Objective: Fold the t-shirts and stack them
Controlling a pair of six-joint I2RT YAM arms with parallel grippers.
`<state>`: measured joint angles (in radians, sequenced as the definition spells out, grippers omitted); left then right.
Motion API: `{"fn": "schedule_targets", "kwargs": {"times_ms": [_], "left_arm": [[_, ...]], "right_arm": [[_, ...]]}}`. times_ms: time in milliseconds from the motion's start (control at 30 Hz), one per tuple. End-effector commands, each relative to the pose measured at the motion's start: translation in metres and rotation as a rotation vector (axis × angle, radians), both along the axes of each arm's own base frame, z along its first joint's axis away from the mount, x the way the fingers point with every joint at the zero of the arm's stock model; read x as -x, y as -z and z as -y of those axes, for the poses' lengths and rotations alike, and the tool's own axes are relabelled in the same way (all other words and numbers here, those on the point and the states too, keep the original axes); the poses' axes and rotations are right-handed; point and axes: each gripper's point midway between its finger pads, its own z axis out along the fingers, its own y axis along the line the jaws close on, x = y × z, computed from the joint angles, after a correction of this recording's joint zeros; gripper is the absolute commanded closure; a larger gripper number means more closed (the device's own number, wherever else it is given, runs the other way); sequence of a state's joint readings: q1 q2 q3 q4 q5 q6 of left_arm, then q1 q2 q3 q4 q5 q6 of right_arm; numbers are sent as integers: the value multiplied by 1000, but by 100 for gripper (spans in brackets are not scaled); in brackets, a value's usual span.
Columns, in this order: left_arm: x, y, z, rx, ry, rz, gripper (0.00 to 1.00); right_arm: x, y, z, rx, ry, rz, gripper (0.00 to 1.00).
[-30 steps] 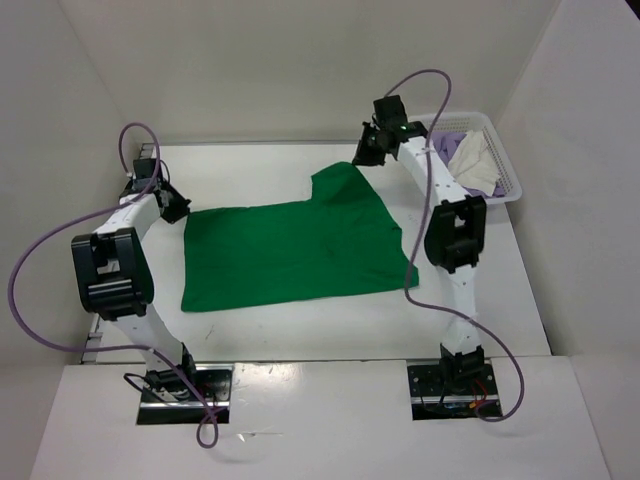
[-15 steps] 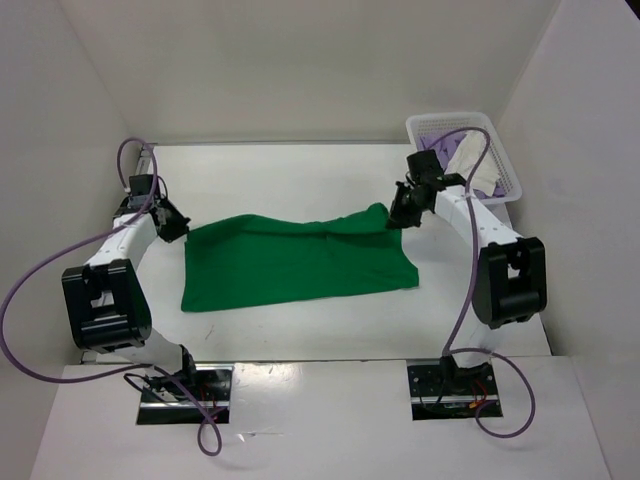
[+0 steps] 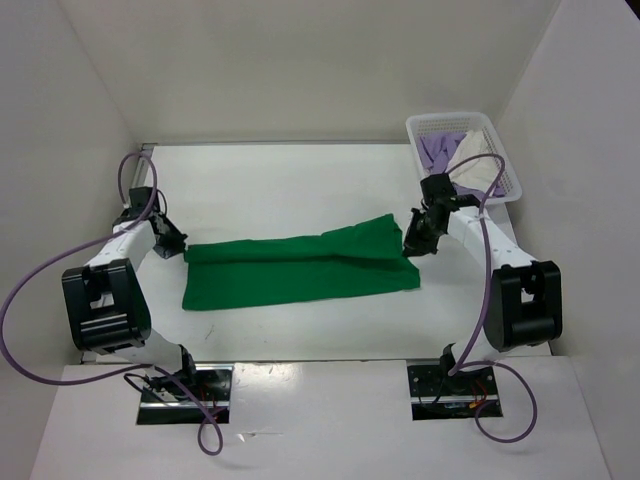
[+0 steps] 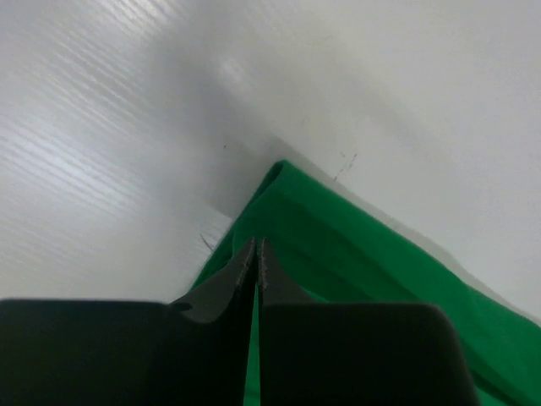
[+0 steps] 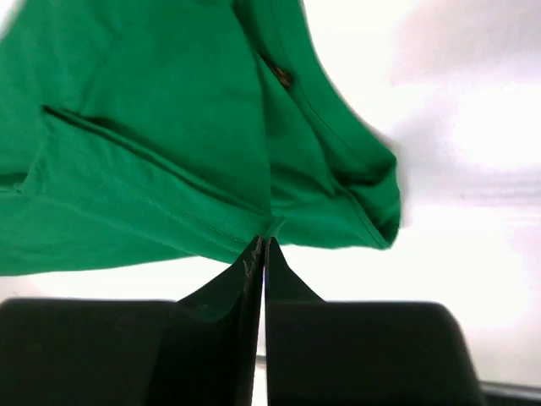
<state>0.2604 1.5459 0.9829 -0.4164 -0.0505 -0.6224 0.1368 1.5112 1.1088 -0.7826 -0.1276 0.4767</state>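
Left jaws: clenched at the left corner of the green t-shirt (image 3: 300,268), apparently with cloth in the slit, though hard to confirm from the left wrist view. Right jaws: clenched on a bunched fold at the opposite end. Between both sets of jaws: shirt folded lengthwise into a band, flat on the tabletop (image 3: 290,180).

Hazards:
- Expect slippage of the upper layer if let go unevenly.
- Watch for cloth snagging on withdrawal, enough to lift the corner and undo the fold.
- Note the puckered, skewed end just below the right jaws; likely carried into later folds unless smoothed.

Obscured:
- Edge alignment under the top layer: hidden.
- Beyond the right jaws, in the basket (image 3: 450,117): lavender t-shirt (image 3: 437,150) and cream t-shirt (image 3: 478,165), crumpled, partly masked by mesh and cable.
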Motion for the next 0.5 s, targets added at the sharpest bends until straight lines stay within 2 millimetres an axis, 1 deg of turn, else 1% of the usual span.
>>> {"fn": "schedule_targets", "kwargs": {"times_ms": [0, 33, 67, 100, 133, 200, 233, 267, 300, 333, 367, 400, 433, 467], "left_arm": [[10, -1, -3, -30, 17, -8, 89], [13, 3, -5, -27, 8, -19, 78], [13, 0, -5, -23, -4, -8, 69], [10, -6, -6, -28, -5, 10, 62], [9, -15, -9, -29, -24, 37, 51], [-1, -37, -6, -13, -39, 107, 47], [-6, -55, -6, -16, -32, 160, 47], [-10, -61, -2, 4, -26, 191, 47], [-16, -67, 5, 1, -4, 212, 49], [-22, -74, 10, -9, 25, 233, 50], [-24, -70, 17, -9, 52, 220, 50], [-25, -58, 24, 1, 71, 187, 50], [-26, -50, 38, 17, 120, 167, 52], [-29, -44, 45, 33, 141, 157, 52]], "right_arm": [[23, 11, 10, 45, 1, -75, 95], [25, 14, 11, 46, 1, -84, 93], [25, 14, 11, 46, 1, -84, 91], [25, 14, 11, 46, 1, -84, 78], [22, 14, 10, 44, 1, -71, 71], [13, 1, 8, 29, -1, -20, 65], [6, -7, 7, 25, -1, 6, 65], [1, -12, 3, 5, -7, 26, 67], [-8, -19, -4, 0, -24, 67, 72], [-9, -21, -11, -14, -44, 78, 78], [-14, -21, -20, -25, -67, 92, 90], [-13, -19, -36, -39, -114, 96, 95], [-25, -17, -47, -44, -138, 118, 99], [-30, -18, -58, -55, -149, 134, 100]]}}
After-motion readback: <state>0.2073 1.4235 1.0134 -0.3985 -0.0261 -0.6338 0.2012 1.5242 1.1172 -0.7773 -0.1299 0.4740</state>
